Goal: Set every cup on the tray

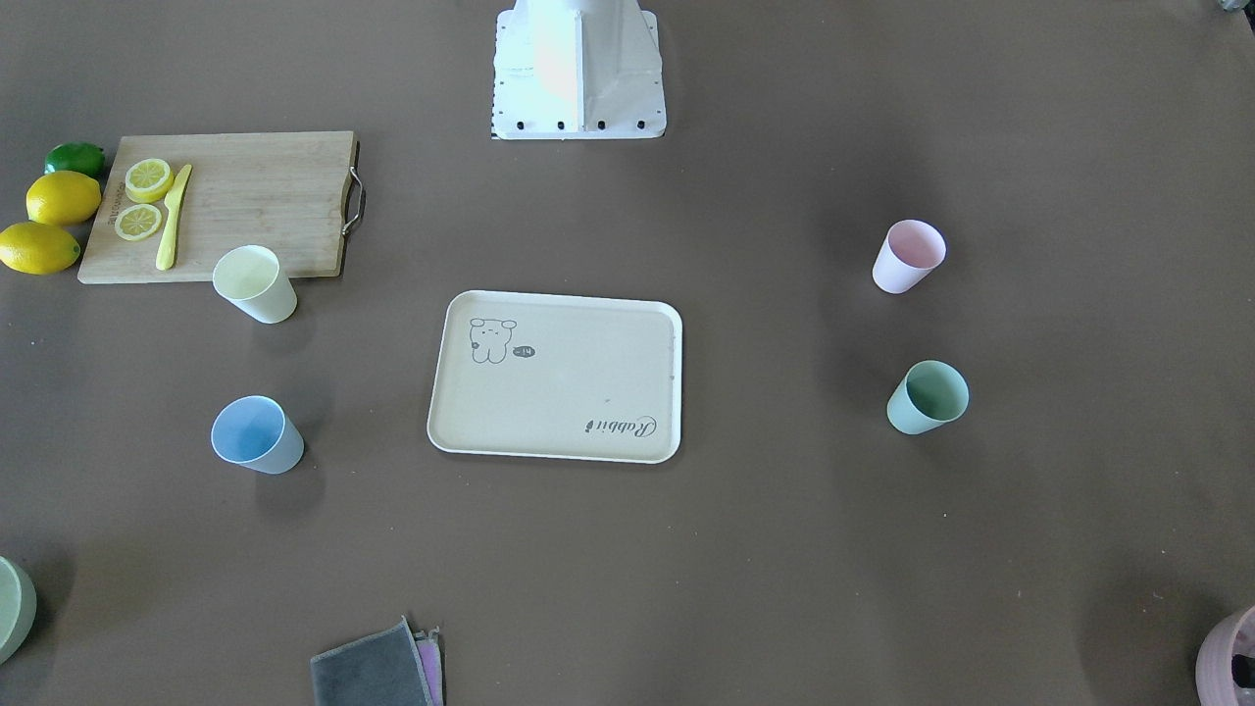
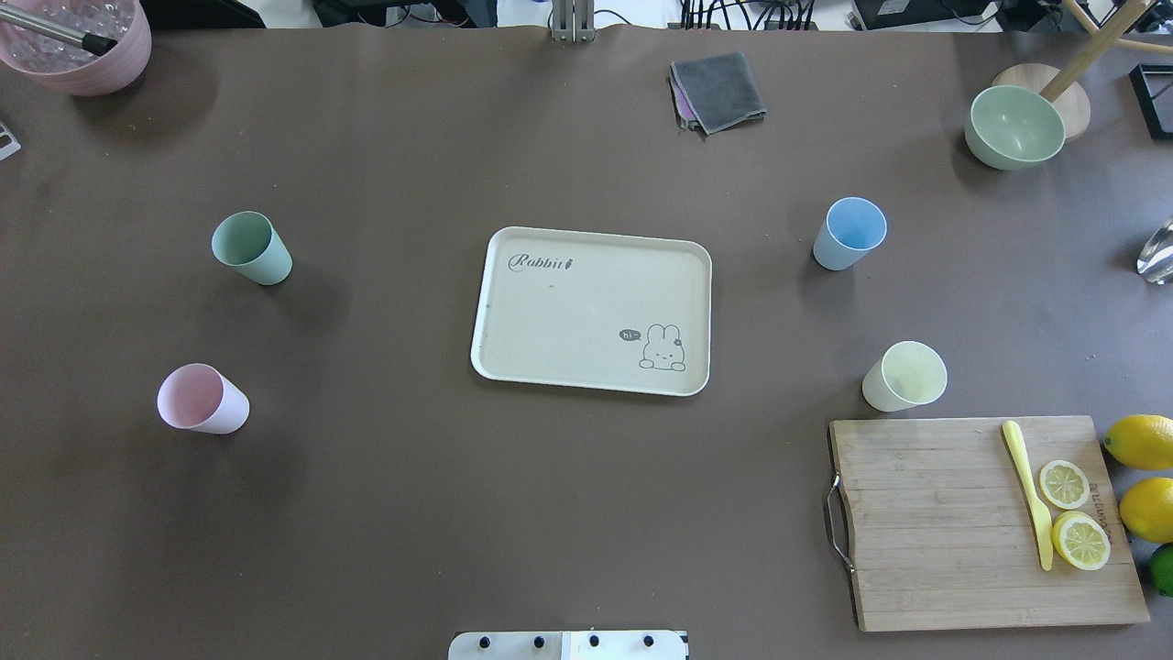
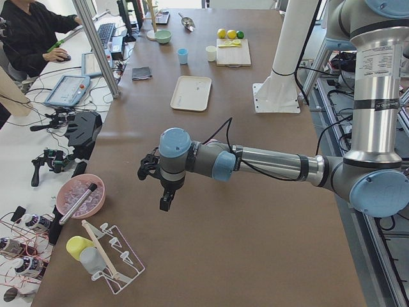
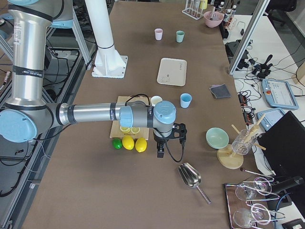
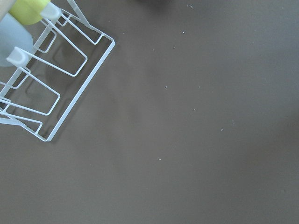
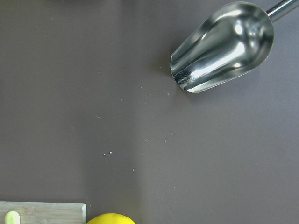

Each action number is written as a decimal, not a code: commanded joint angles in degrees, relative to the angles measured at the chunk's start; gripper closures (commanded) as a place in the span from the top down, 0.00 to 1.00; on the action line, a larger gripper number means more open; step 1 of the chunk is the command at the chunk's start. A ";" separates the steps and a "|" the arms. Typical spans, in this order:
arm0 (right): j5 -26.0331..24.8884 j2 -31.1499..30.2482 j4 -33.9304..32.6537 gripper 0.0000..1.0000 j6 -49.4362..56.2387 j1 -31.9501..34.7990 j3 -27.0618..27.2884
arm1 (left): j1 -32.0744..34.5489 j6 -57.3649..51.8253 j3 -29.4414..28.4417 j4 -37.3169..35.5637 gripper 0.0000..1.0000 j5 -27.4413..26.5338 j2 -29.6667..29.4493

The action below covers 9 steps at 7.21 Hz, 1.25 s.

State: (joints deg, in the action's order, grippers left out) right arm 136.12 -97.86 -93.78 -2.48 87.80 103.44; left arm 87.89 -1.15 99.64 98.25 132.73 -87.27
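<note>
The cream tray (image 2: 586, 312) lies flat mid-table with nothing on it. All the cups stand upright on the table around it. The mint green cup (image 2: 250, 247) and the pink cup (image 2: 200, 399) are on my left side. The light blue cup (image 2: 850, 233) and the pale yellow cup (image 2: 905, 376) are on my right, the yellow one beside the cutting board. My left gripper (image 3: 160, 192) hovers over the table's left end, far from the cups. My right gripper (image 4: 164, 145) hovers beyond the lemons at the right end. Whether either is open or shut I cannot tell.
A wooden cutting board (image 2: 935, 522) carries lemon slices and a yellow knife, with lemons (image 2: 1141, 440) beside it. A green bowl (image 2: 1015, 126), a grey cloth (image 2: 719, 90) and a mauve pot (image 2: 78, 46) sit at the far edge. A metal scoop (image 6: 224, 46) and a wire rack (image 5: 51, 79) lie near the grippers.
</note>
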 commanded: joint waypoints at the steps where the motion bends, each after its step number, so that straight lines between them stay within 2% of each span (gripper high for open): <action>1: 0.02 0.30 0.00 1.00 -0.07 0.00 0.27 | -0.35 0.27 -0.32 -0.16 0.98 0.07 -1.22; 3: 2.38 1.96 -0.09 1.00 -1.03 0.00 -0.52 | -0.44 1.41 -1.98 -2.08 0.98 -0.02 -4.99; 6: 3.35 2.15 -0.09 1.00 -1.39 0.00 -0.43 | -0.61 5.28 -0.15 4.55 0.98 0.94 -4.66; 7: 2.92 1.98 0.61 1.00 -1.39 0.00 -0.35 | -1.05 6.33 1.07 4.93 0.98 7.39 -5.01; 8: 3.09 1.80 0.79 1.00 -1.39 0.00 -0.26 | -3.23 14.08 3.96 6.07 0.98 8.67 -4.06; 9: 2.92 1.62 0.79 1.00 -1.04 0.00 -0.52 | -6.47 21.91 7.29 14.61 0.98 8.16 1.08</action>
State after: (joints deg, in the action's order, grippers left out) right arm 139.15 -96.02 -93.13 -3.79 87.80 103.08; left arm 84.58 12.32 103.36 105.92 140.06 -90.29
